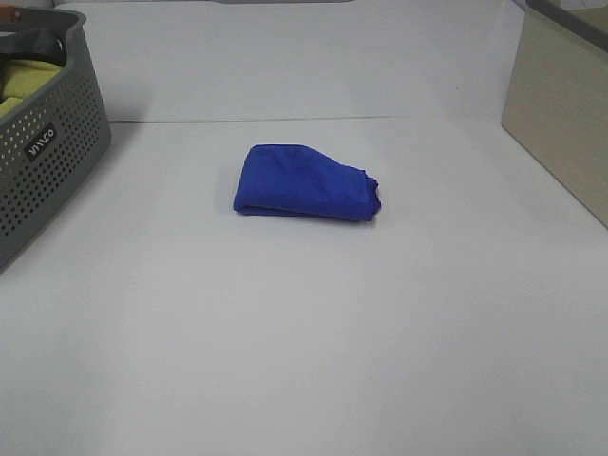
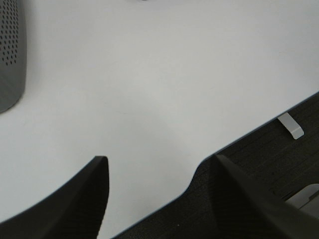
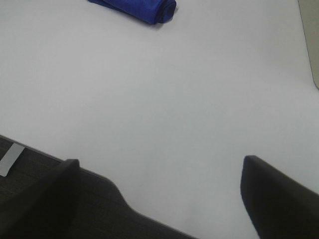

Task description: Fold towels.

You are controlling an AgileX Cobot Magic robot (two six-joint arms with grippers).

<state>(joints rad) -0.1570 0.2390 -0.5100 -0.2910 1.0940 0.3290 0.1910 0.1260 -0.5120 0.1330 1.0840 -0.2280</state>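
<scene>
Hovering well above the near edge of the white counter (image 1: 304, 342), both arms are staying out of the high view entirely and showing only in their own wrist cameras. The left tool (image 2: 159, 172) is hanging partly open, its two dark fingers (image 2: 79, 199) gripping nothing, with bare counter and the dark ribbed edge strip (image 2: 259, 164) lying between them. The right tool (image 3: 159, 172) is likewise standing released and empty, fingers far apart above bare counter. The blue towel (image 1: 306, 182) is lying folded into a compact bundle at the centre of the high view, well apart from both tools; the right wrist view is catching its end (image 3: 144, 7) at the top of the frame. A grey perforated basket (image 1: 43, 161) holding a yellow-green cloth (image 1: 21, 81) is sitting at the upper left.
</scene>
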